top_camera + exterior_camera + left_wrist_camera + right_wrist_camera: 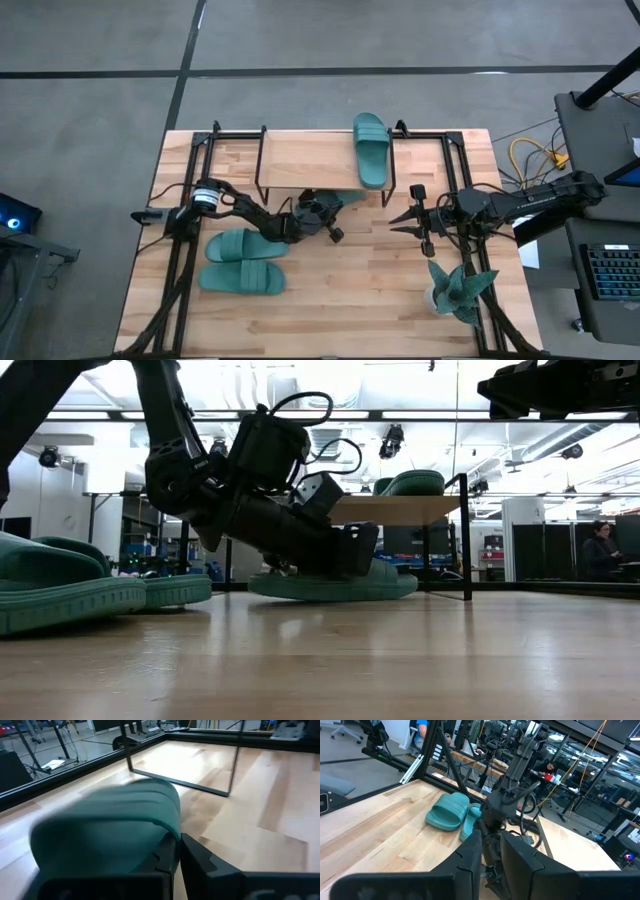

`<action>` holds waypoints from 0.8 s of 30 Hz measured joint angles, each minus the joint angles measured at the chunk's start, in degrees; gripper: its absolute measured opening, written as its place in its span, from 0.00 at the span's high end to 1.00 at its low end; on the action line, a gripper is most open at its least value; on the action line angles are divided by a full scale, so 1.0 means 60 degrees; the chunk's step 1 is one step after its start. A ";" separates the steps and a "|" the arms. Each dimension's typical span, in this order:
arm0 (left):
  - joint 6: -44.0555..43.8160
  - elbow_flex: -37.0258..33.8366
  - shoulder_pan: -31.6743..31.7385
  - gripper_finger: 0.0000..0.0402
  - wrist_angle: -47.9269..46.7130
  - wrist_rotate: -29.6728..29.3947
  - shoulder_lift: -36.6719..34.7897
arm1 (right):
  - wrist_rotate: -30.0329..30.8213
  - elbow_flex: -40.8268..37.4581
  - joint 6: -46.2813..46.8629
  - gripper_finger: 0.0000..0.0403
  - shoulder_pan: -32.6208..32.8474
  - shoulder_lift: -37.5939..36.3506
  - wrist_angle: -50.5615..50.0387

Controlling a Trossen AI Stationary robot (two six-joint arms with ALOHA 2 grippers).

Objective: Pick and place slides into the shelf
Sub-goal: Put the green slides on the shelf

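Observation:
One teal slide [370,150] lies on top of the shelf [300,160], near its right end. Two more slides [240,245] [243,278] lie side by side, soles down, on the table's left. A fourth slide [330,585] sits low at the shelf's front edge, mostly hidden under the board in the high view, with my left gripper [322,212] shut on it. My right gripper [408,217] hangs above the table right of the shelf, slightly open, with nothing between its fingers [470,851]. My left gripper holds the fourth slide by one side of its wide strap [167,822]. One finger is covered by the strap, and the other finger [200,860] stays outside. The fingers come nearly level from the table's left. The slide is low; whether its sole is clear I cannot tell.
A teal spiky plant [458,290] stands at the near right. Black frame rails run along the table's left and right edges. The shelf's thin black legs [465,535] stand just beyond the held slide. A person [600,550] sits in the room behind. Bare wood spans the near middle.

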 joint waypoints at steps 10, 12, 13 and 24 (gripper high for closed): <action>-0.0736 0.0000 -0.0526 1.00 -0.0001 -0.0012 -0.0408 | 0.0000 0.0000 0.0070 0.84 0.0001 0.0004 0.0000; -0.0739 0.0041 -0.0643 1.00 -0.0010 -0.0066 -0.0500 | 0.0000 0.0000 0.0073 0.84 0.0000 0.0002 0.0000; -0.0735 0.0051 -0.0692 1.00 -0.0011 -0.0125 -0.0533 | 0.0000 0.0001 0.0073 0.84 0.0002 0.0004 0.0000; -0.0702 0.0249 -0.1225 1.00 0.0000 -0.0660 -0.0598 | 0.0000 0.0004 0.0073 0.84 0.0002 0.0004 -0.0004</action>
